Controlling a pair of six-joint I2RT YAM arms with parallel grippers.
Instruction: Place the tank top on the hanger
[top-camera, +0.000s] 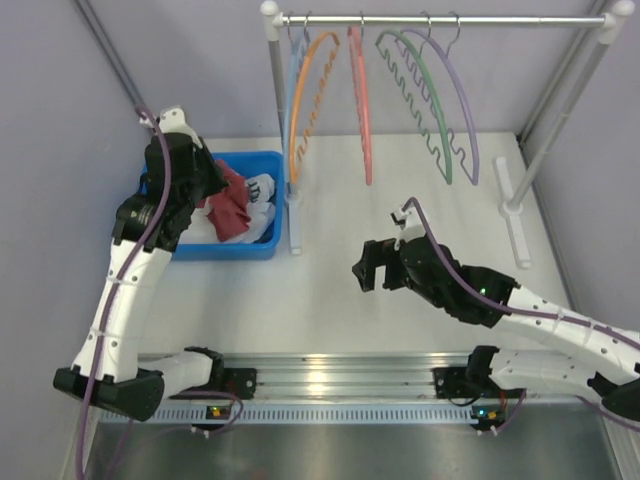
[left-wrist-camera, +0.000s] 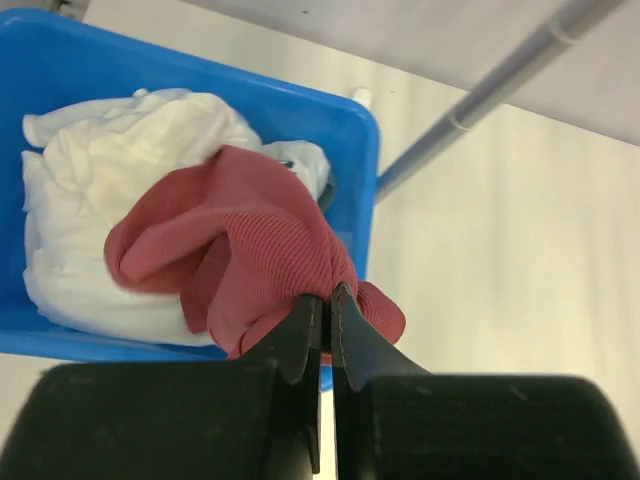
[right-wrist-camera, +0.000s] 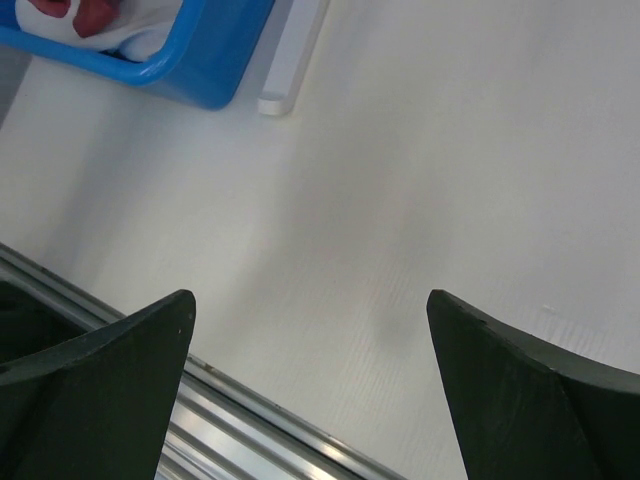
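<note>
Fingers of the left gripper (top-camera: 215, 188) are mostly hidden under the wrist in the top view, so from there I cannot tell their state; they hang over the blue bin (top-camera: 240, 252) at the left of the tabletop (top-camera: 330, 320). The maroon tank top (top-camera: 232, 210) hangs from the left gripper over a white cloth in this bin. The lavender hanger (top-camera: 462, 100) hangs at the right end of the rail (top-camera: 440, 19), just beside a green hanger (top-camera: 425, 100) and well apart from the bin. The right gripper (top-camera: 362, 270) moves over the middle of the tabletop. In the left wrist view the two fingers are pressed together on a thick fold at the near edge of the tank top, and the rest of it hangs over the white cloth inside the bin. In the right wrist view the fingers are spread wide with nothing between them, above bare tabletop, and only a corner of the bin shows with a bit of red and white in it. The step in hand seems to be lifting the garment. I think it is best to rise slowly and straight, watching that the white cloth does not follow, because the pinch holds a bunch and not clearly a strap.
</note>
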